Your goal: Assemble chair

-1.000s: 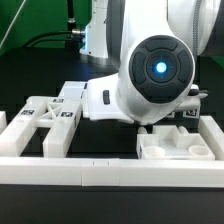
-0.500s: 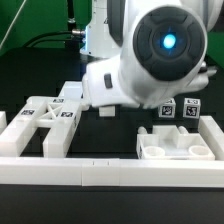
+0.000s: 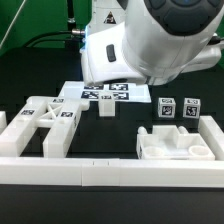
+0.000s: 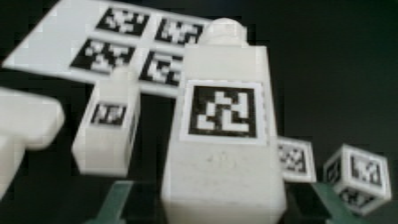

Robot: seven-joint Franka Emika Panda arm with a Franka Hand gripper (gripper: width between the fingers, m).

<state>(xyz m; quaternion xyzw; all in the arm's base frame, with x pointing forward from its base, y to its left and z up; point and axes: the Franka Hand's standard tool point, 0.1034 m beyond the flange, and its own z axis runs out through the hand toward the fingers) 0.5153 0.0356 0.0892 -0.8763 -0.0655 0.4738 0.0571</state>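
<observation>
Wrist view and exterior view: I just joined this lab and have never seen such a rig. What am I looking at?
The big white machine is a robot arm assembling a small chair. The exterior view comes from a camera off the arm; the wrist view from one on its wrist. On the black table lie chair parts: an X-braced frame, a notched block, two small tagged cubes, plus the flat marker board and long white border rails. In the wrist view the gripper seems to hold a tall tagged white part.
</observation>
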